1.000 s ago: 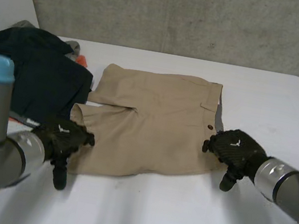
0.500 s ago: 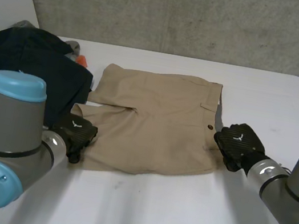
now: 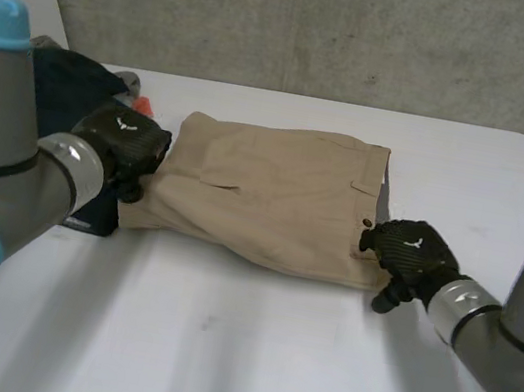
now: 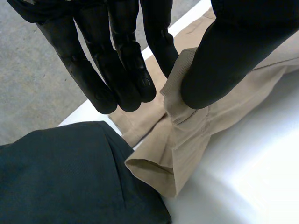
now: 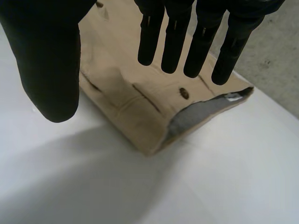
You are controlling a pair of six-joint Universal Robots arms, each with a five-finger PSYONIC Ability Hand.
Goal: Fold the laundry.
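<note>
One hem pinched, the waistband unpinned: the fold can drag askew.
On my left hand (image 3: 122, 139), fingers (image 4: 160, 44) and thumb (image 4: 224, 60) clamp a fold of the khaki shorts (image 3: 273, 193) at the leg hem, which touches the dark garment (image 4: 60, 177). My right hand (image 3: 410, 255) hovers over the waistband end, fingers (image 5: 174, 37) straight, apart from the thumb, holding nothing. The shorts lie spread on the white table (image 3: 244, 355). If I pull, nothing pins the waistband, so the layers may slide; the hem may drag the dark garment.
</note>
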